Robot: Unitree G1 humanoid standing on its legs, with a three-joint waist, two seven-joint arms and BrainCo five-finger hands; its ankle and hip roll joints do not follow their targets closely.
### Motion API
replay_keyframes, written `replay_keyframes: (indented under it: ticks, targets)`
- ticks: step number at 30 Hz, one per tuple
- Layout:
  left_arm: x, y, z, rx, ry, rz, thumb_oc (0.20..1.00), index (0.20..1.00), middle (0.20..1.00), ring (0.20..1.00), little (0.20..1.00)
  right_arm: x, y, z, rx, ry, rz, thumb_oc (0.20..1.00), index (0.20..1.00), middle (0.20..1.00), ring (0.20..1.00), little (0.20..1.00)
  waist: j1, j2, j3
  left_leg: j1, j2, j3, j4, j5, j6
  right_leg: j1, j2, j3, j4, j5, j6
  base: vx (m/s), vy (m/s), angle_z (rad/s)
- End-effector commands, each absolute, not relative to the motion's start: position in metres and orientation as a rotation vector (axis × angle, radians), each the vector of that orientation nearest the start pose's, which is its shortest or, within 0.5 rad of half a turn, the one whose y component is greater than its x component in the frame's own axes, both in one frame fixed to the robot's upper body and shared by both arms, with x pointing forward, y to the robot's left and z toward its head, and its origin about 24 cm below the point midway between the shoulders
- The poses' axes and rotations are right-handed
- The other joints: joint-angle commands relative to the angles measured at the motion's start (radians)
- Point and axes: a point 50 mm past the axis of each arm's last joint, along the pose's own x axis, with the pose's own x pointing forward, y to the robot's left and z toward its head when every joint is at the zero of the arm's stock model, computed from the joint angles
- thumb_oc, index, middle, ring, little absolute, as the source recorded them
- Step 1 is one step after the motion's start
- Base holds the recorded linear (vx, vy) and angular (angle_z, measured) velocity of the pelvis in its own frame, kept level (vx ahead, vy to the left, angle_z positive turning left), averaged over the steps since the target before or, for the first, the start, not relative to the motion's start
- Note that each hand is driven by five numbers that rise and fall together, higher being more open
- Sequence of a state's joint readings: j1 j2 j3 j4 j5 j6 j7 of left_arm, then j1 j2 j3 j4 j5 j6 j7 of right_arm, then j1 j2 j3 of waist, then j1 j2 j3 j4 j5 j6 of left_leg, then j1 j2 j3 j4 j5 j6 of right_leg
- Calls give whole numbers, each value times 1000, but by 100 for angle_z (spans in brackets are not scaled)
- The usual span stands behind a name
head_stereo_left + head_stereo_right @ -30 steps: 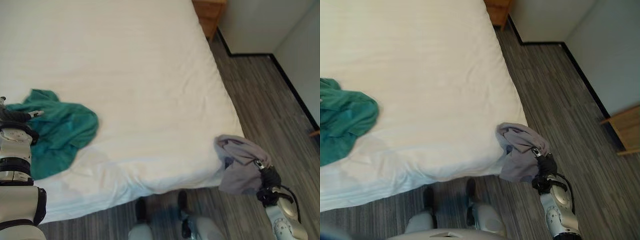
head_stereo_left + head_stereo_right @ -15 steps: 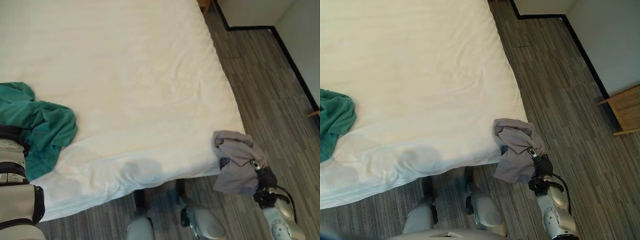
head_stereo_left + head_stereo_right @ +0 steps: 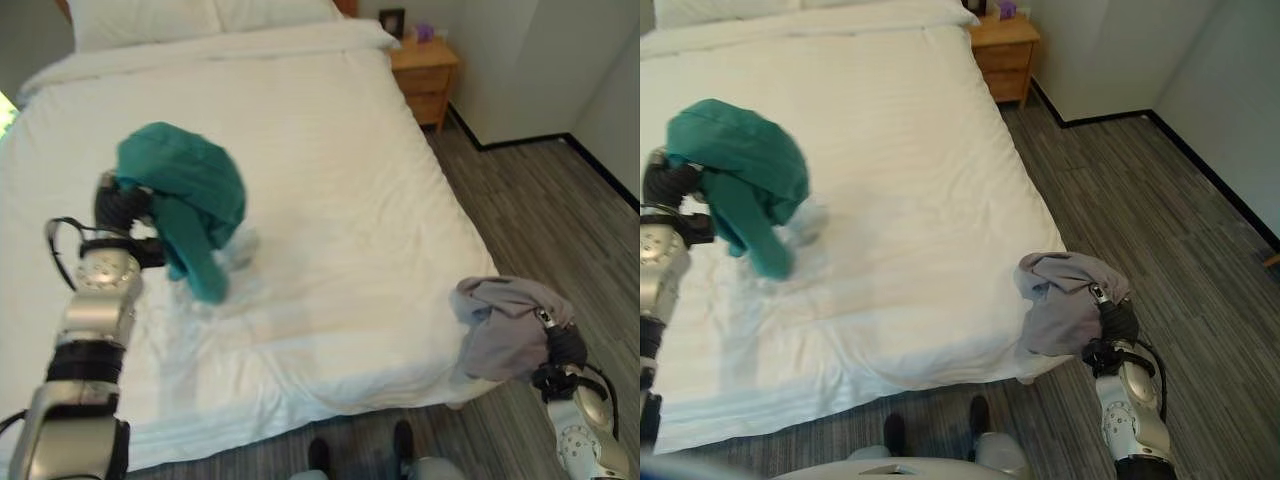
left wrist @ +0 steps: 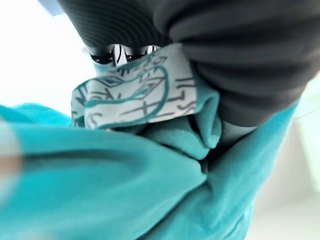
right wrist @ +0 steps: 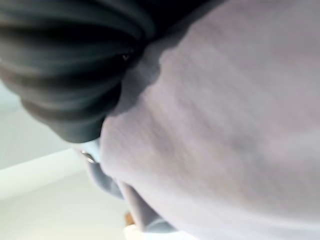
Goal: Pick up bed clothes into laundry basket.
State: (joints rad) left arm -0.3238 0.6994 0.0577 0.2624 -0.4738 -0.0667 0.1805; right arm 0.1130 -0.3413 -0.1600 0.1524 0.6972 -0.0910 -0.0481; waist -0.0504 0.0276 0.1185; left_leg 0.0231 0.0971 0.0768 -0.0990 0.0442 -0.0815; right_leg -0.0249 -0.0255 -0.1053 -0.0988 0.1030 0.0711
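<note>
I get an evenly lit, bright room in both eye views. The white bed [image 3: 300,200] is close to washed out at its far end, with folds barely showing. The teal cloth [image 3: 185,195] throws a soft, faint shadow on the sheet just beside it. A bright greenish patch glares at the far left edge. In the left wrist view the teal cloth is too close and blurs. In the right wrist view the grey cloth [image 5: 225,125] is a soft smear, with the background pale.
</note>
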Motion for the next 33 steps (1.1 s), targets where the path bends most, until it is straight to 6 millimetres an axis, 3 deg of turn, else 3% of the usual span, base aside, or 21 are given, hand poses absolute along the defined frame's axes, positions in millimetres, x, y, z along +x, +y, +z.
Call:
replay_keyframes:
  ticks: [1,3,5,8,10,11,12,14,15,16,18,19,20,21,23,24,25,26,27,31,33]
  targets:
    - [291,303,139,-27,-293,304,200,200,200,200,200,229,-273,58,286,-132,-281,200,200,200,200,200,-1,-61,-47,29,-76,-39,12,-38,55,24,-26,47,54,-55,48,0,0,0]
    - [284,293,127,-101,-282,286,200,200,200,200,200,228,-271,59,290,-138,-277,200,200,200,200,200,-3,-57,-52,38,-76,-40,12,-40,56,30,-26,52,61,-62,45,-15,2,2]
    - [262,279,90,-277,-213,285,200,200,200,200,200,227,-266,63,322,-165,-258,200,200,200,200,200,-5,-54,-56,58,-73,-36,17,-44,60,42,-25,69,70,-74,36,9,9,5]
    - [249,277,77,-347,-198,326,200,200,200,200,200,229,-268,68,306,-185,-246,200,200,200,200,200,-3,-61,-38,46,-70,-20,115,-70,60,44,-25,78,80,-73,25,-55,-12,-12]
    - [232,283,83,-382,-272,382,200,200,200,200,200,239,-268,88,287,-273,-214,200,200,200,200,200,63,-83,32,-50,-112,-230,272,-88,40,-16,-9,188,141,-55,20,-204,14,-60]
    - [232,283,83,-382,-271,382,200,200,200,200,200,239,-268,88,287,-273,-214,200,200,200,200,200,63,-81,27,-49,-110,-230,270,-96,42,-15,-8,187,140,-62,20,-45,84,-142]
    - [217,290,82,-416,-299,444,200,200,200,200,200,240,-273,96,311,-321,-236,200,200,200,200,200,80,-93,29,-59,-89,-353,281,-102,33,-30,-11,262,137,-51,45,74,131,-189]
    - [206,294,83,-418,-321,474,200,200,200,200,200,238,-274,101,320,-346,-238,200,200,200,200,200,87,-89,25,-51,-76,-406,293,-105,28,-36,-7,305,138,-49,56,29,173,-166]
    - [192,300,88,-409,-375,519,200,200,200,200,200,230,-275,113,304,-410,-229,200,200,200,200,200,85,-78,17,-13,-77,-514,331,-114,22,-71,5,389,151,-33,81,-14,239,-137]
    - [189,304,96,-386,-416,530,200,200,200,200,200,228,-277,116,280,-423,-232,200,200,200,200,200,82,-72,13,13,-97,-554,351,-164,34,-97,12,434,166,-24,92,-33,390,-156]
    - [191,302,104,-382,-459,518,200,200,200,200,200,225,-281,121,242,-442,-250,200,200,200,200,200,70,-68,17,37,-104,-547,354,-185,39,-125,10,466,179,1,107,-125,311,-163]
    - [193,300,115,-390,-512,474,200,200,200,200,200,216,-287,125,230,-464,-289,200,200,200,200,200,44,-65,27,66,-116,-531,292,-246,63,-157,9,524,171,31,123,-206,230,-156]
    - [193,300,115,-389,-512,472,200,200,200,200,200,216,-287,124,231,-464,-290,200,200,200,200,200,50,-73,26,64,-122,-526,282,-233,61,-163,4,534,168,40,126,-393,521,-139]
    - [198,293,125,-352,-528,407,200,200,200,200,200,209,-292,118,252,-464,-352,200,200,200,200,200,15,-79,34,87,-136,-496,199,-223,88,-205,-8,565,125,91,155,-325,394,-82]
    - [199,292,127,-304,-519,394,200,200,200,200,200,207,-289,119,267,-477,-356,200,200,200,200,200,6,-81,44,92,-144,-460,184,-220,101,-225,-17,548,99,120,166,-372,316,-60]
    - [197,298,130,-222,-503,406,200,200,200,200,200,208,-280,115,272,-449,-316,200,200,200,200,200,36,-68,83,81,-143,-357,197,-210,102,-271,-61,316,126,100,147,-506,231,-200]
    - [195,302,131,-199,-496,418,200,200,200,200,200,209,-276,111,276,-428,-301,200,200,200,200,200,61,-51,95,67,-131,-300,201,-192,101,-259,-113,154,180,60,102,-616,290,-275]
    - [192,305,131,-182,-488,429,200,200,200,200,200,209,-275,106,269,-397,-294,200,200,200,200,200,60,-45,99,62,-124,-267,193,-178,102,-233,-122,101,209,32,86,-276,156,-307]
    - [192,305,131,-182,-488,430,200,200,200,200,200,209,-275,106,269,-397,-293,200,200,200,200,200,60,-44,97,66,-122,-268,189,-182,104,-230,-120,100,209,24,88,-256,100,-202]
    - [191,294,128,-225,-476,377,200,200,200,200,200,207,-280,105,256,-407,-341,200,200,200,200,200,108,-29,74,5,-89,-113,155,-124,118,-99,-164,-67,377,-92,65,-428,101,-131]
    - [191,293,128,-225,-476,375,200,200,200,200,200,206,-280,105,255,-407,-343,200,200,200,200,200,111,-30,74,3,-91,-111,154,-119,119,-100,-165,-66,373,-86,65,-202,-3,-91]
